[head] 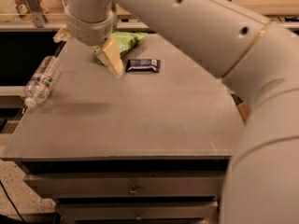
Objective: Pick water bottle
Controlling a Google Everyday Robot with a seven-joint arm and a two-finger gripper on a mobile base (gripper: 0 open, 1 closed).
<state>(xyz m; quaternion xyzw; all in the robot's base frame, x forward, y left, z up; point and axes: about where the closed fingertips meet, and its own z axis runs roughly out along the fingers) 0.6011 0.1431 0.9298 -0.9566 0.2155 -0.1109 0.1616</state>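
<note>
The water bottle is clear and ribbed, with a white cap pointing toward me. It lies on its side at the left edge of the grey table. My gripper hangs over the back left of the table, to the right of the bottle and above it, apart from it. Its tan fingers are spread apart and hold nothing.
A green snack bag lies at the back, partly behind the gripper. A dark snack bar lies just right of it. My white arm fills the upper right. Drawers sit under the tabletop.
</note>
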